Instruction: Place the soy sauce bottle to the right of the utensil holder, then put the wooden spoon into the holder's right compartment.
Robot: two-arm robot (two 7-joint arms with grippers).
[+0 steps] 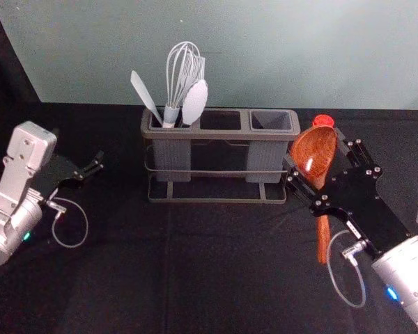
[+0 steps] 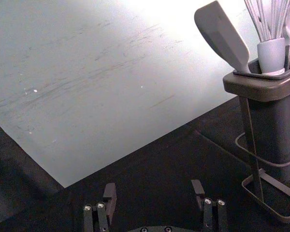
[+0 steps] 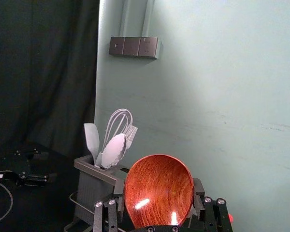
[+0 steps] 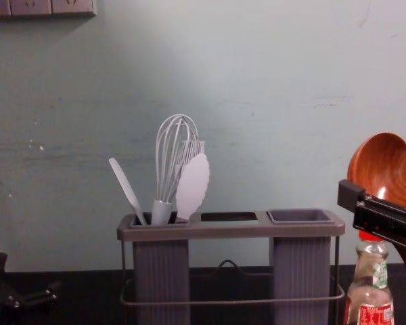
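Observation:
My right gripper (image 1: 319, 161) is shut on the wooden spoon (image 1: 313, 152) at its bowl, handle down, right of the utensil holder (image 1: 219, 133). In the right wrist view, the spoon bowl (image 3: 158, 191) stands between the fingertips of my right gripper (image 3: 158, 198). The soy sauce bottle (image 4: 371, 291) stands upright just right of the holder, partly behind the spoon and finger in the chest view. The holder's right compartment (image 4: 301, 216) is left of the spoon. Parked at the left, my left gripper (image 1: 96, 165) is open in its wrist view (image 2: 153, 191).
A grey whisk (image 1: 184, 73), a spatula (image 1: 145, 94) and other pale utensils stand in the holder's left compartment. Behind the black-covered table (image 1: 125, 271) rises a pale wall, with dark sockets (image 3: 134, 47) on it.

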